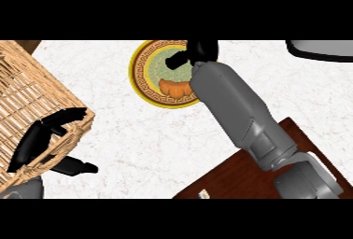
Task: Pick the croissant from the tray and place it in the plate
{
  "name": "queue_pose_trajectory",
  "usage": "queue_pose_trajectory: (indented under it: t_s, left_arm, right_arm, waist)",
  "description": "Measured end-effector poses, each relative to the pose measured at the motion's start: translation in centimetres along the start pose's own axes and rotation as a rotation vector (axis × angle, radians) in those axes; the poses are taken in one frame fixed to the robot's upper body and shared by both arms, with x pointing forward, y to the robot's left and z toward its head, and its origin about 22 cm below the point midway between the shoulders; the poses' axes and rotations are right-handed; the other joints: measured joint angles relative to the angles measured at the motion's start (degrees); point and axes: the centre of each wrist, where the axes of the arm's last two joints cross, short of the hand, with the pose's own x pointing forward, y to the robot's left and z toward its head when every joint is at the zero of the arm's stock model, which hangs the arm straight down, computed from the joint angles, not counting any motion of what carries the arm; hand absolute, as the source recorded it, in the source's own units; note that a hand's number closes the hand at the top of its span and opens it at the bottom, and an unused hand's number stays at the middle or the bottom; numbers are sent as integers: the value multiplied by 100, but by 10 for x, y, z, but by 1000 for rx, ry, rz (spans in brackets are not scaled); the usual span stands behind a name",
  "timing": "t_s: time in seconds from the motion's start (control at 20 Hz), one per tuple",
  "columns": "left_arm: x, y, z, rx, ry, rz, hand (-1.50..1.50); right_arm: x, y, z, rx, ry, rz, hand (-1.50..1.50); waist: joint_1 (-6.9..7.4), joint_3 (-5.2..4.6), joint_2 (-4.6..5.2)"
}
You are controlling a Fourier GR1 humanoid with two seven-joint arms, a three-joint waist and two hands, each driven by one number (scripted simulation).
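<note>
A round plate [143, 70] with a gold patterned rim and pale green centre lies at the top middle of the counter. An orange croissant [173, 87] rests on the plate's near part, partly hidden by my right forearm. My right hand [198, 51] hovers over the plate's far side, fingers relaxed and open, nothing in them. The dark wooden tray [238, 175] sits at the lower right under my right forearm. My left hand [48, 140] rests open at the lower left, lying over the edge of a wicker basket.
A large wicker basket [31, 98] fills the left side. A dark grey rounded object [324, 49] shows at the top right corner. A small pale item [204, 192] lies at the tray's near edge. White marble counter lies between basket and tray.
</note>
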Motion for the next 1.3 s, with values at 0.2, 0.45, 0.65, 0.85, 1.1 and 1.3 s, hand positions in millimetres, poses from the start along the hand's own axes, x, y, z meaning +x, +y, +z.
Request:
queue_pose_trajectory:
  t_s: [0.2, 0.45, 0.65, 0.85, 1.1, 1.3]
  left_arm:
    - [-1, 2, 2, 1, 9, 3, 0]
    - [-5, 6, 9, 23, 39, -1, 0]
    - [-9, 14, 18, 40, 60, -2, 0]
    - [-13, 19, 27, 45, 70, -3, 0]
    - [-13, 21, 32, 57, 83, -15, 0]
    - [-17, 23, 34, 58, 85, -6, 0]
  right_arm:
    - [2, -3, -1, -92, -29, -129, -150]
    - [0, -7, -3, -226, -2, -271, -150]
    - [-10, -15, -6, -277, 12, -400, -150]
    - [-46, -26, -9, -308, -25, -503, -150]
    - [-100, -43, -10, -316, -92, -551, -150]
    - [-136, -61, -10, -313, -129, -540, -150]
  waist:
    - [-42, 0, -14]
    - [-200, 15, -61]
    - [-384, 17, -104]
    - [-514, 26, -134]
    - [-602, 28, -162]
    - [-637, 39, -184]
